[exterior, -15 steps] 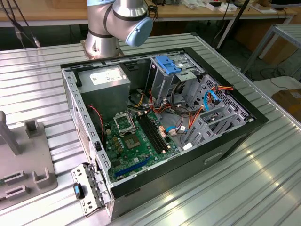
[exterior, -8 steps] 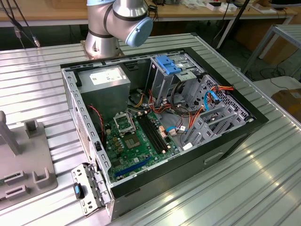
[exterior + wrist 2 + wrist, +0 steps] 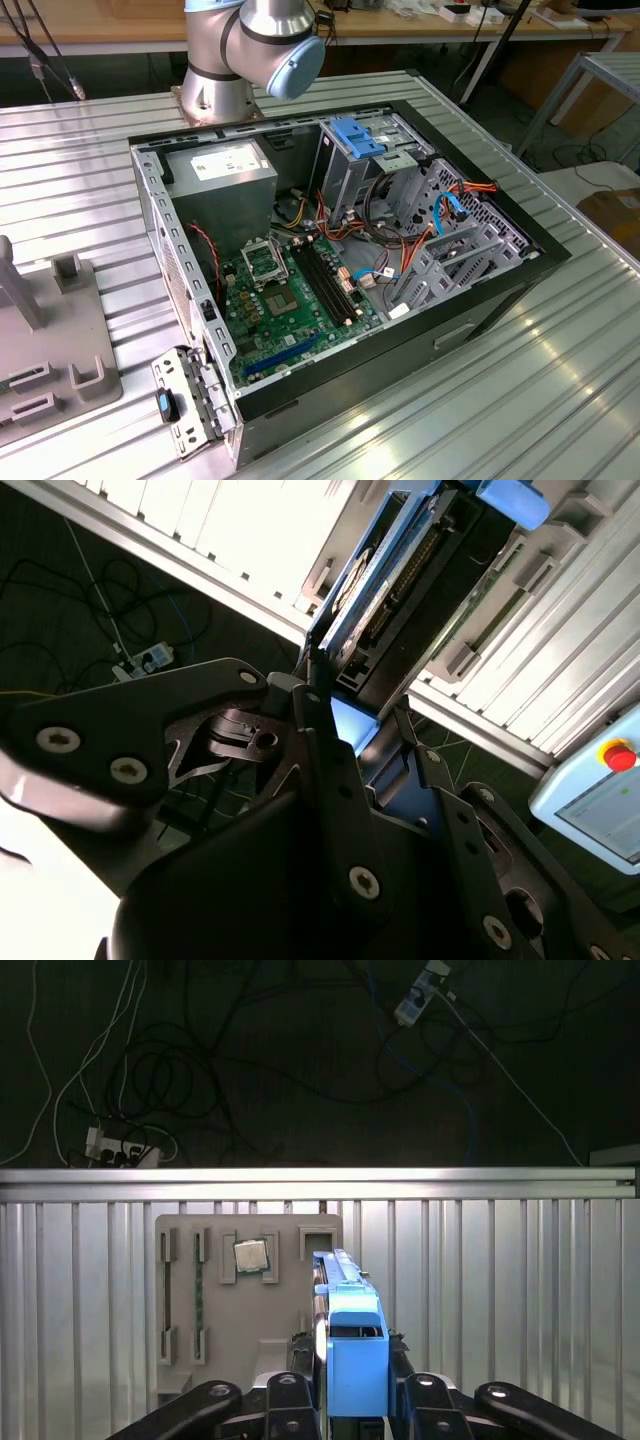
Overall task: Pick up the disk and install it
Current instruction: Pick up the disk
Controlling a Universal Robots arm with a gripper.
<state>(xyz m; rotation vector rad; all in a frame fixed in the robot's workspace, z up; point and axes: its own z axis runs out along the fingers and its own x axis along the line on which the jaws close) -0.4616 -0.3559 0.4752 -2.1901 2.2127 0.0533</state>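
gripping: i read the gripper [image 3: 348, 1385] as clamped on the disk [image 3: 352, 1325], pressing both flat faces, with the drive standing on edge and its blue rail frame facing the first wrist view's camera.
disk location: up off the table [image 3: 500, 1290] in the jaws, above the grey fixture tray [image 3: 190, 1245] that carries a small chip [image 3: 250, 1255]. in the second wrist view the disk [image 3: 385, 575] runs out away from the gripper's links.
step, as i judge it: the pick looks made, and carrying the drive to the open computer case [image 3: 455, 330] is the work in hand.
doing it well: i'd hold the squeeze steady and travel slowly, since a thin drive gripped near one end can pivot in the grip.
clearance: i'd stay high over the case wall and the loose cables [image 3: 452, 207] near the drive cage [image 3: 345, 170].
alignment: i'd hold the rails square to the bay; a tilted frame would likely bind.
risk: a slip, or a knock against the blue latch [image 3: 357, 135] on top of the cage.
unknown: i can't tell which bay is meant.
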